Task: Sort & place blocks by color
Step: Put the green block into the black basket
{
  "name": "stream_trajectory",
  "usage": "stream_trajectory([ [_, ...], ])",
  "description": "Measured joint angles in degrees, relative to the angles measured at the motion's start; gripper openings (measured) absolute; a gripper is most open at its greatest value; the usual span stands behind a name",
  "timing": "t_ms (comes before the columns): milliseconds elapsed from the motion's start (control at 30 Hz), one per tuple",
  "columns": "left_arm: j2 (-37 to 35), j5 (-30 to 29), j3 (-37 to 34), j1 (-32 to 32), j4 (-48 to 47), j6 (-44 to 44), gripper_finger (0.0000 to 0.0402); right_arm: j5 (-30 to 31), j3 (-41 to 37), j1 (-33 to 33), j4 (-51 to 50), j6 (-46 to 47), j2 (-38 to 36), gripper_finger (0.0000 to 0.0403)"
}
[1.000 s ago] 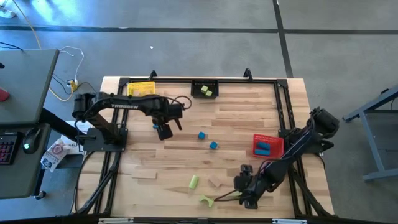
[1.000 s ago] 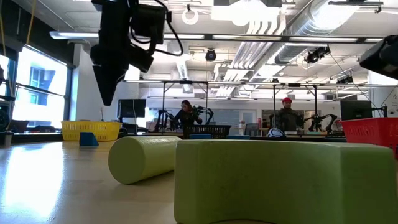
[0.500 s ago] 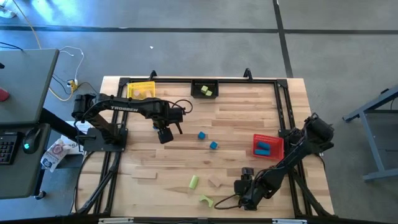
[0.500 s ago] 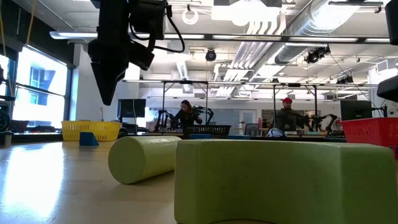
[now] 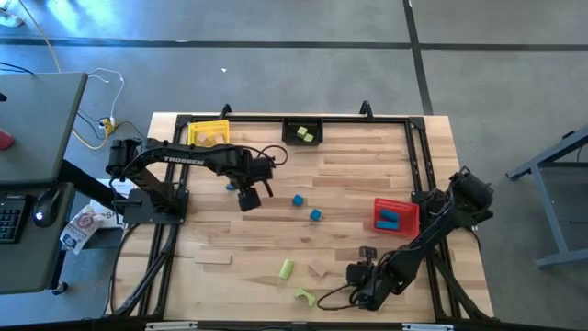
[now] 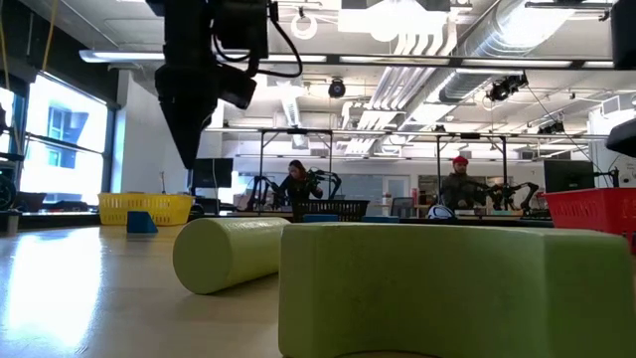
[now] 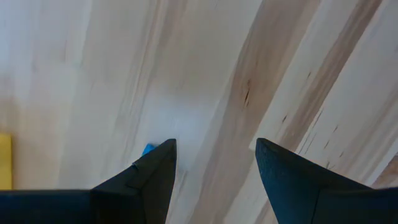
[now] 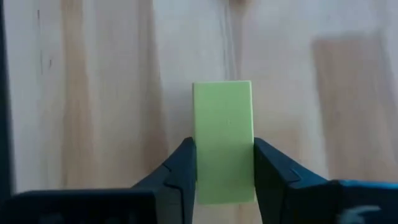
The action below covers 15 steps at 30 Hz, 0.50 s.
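High view: left gripper hovers over desk centre-left, w/ a blue block just beside it. Right gripper low near front edge.

Low view: green arch block up close, green cylinder behind.

Left wrist: fingers spread wide, nothing between.

Right wrist: fingers narrow, pinching a green block on both sides, resting on desk.

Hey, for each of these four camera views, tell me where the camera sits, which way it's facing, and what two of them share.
High view: overhead, facing straight down on the table; both arms show.
Low view: at tabletop height, facing level across into the room; the left gripper hangs in from above.
Left wrist view: on the left arm, facing down at bare wood past its open fingers.
Right wrist view: on the right arm, facing the green block between its fingers.
Shared: the high view also shows the green arch seen in the low view.
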Motion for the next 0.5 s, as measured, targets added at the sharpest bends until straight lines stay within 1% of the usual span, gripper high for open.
stream_trajectory([
  [133,0.0,0.0,0.0,0.0,0.8,2.7,0.0204,6.2,-0.1,-2.3,-0.7,-0.4,-1.9,0.0093],
  [267,0.0,-0.2,0.0,-0.1,1.5,3.3,0.0204,7.1,-0.1,-5.8,-1.4,-3.7,-3.3,0.0093],
  [367,0.0,-0.2,0.0,-0.4,2.4,3.3,0.0204,8.8,-0.1,-9.5,-1.3,-7.8,-4.5,0.0093],
  [500,0.0,-1.0,0.0,-1.4,5.0,3.3,0.0204,8.6,0.0,-15.2,-1.4,-12.8,-5.6,0.0094],
])
